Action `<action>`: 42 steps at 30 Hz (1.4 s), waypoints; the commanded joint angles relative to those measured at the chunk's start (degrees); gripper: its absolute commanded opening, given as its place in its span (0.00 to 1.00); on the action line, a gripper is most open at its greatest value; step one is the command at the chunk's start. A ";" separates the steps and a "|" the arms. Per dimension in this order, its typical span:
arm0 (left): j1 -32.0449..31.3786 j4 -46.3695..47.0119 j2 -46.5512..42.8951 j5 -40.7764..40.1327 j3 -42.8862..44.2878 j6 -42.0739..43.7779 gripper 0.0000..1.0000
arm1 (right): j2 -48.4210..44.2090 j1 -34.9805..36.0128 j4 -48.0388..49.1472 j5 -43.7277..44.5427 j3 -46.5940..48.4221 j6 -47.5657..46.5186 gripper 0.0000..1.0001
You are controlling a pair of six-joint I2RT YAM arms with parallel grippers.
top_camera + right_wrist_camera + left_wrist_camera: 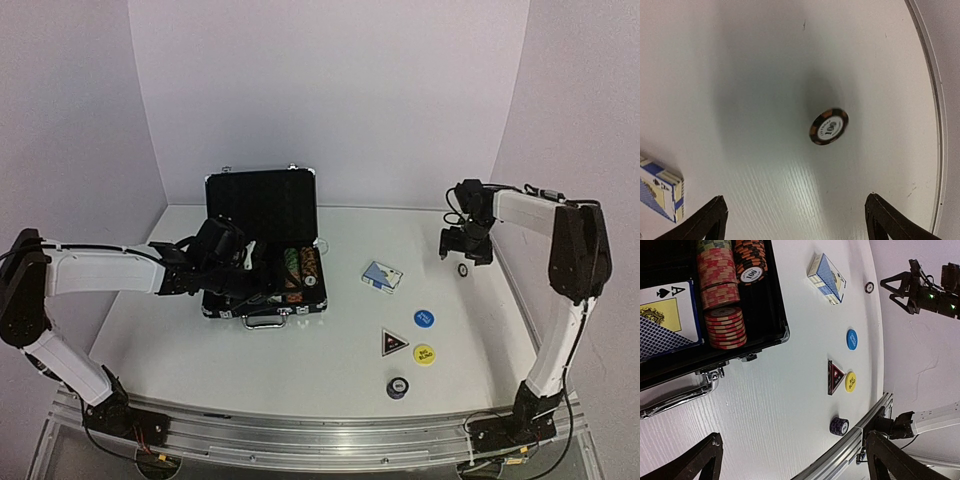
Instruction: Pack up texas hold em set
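Two white-and-black robot arms [100, 270] are standing on a silver aluminium rail [300, 432] inside a plain pale-walled robotics lab test booth [330, 90].

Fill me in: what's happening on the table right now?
The poker case sits open with chips inside, and the left gripper hovers open near its front. The right gripper hangs open above a lone chip near the table's right edge. A card deck, blue button, yellow button, triangular marker and small chip stack lie outside.

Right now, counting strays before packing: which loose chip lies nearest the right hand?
The single black-and-orange chip beneath the right hand; the purple chip stack sits at the near edge.
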 commanded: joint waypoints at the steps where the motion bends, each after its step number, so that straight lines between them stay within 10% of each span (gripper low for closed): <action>1: 0.13 -2.96 -4.64 -5.72 -0.38 0.96 1.00 | 8.44 -3.78 -0.65 -1.98 8.70 1.92 0.89; 13: 0.26 -10.05 -6.11 -12.29 2.76 1.38 1.00 | 23.63 -6.89 -1.16 -1.54 20.61 0.79 0.65; 27: 0.30 -10.46 -5.78 -12.55 2.28 1.55 1.00 | 15.58 -5.05 -1.49 -8.16 3.27 -0.39 0.28; 42: 0.30 -8.53 -7.15 -10.19 -1.04 0.87 1.00 | 6.18 0.19 -1.34 -7.77 -9.90 3.10 0.26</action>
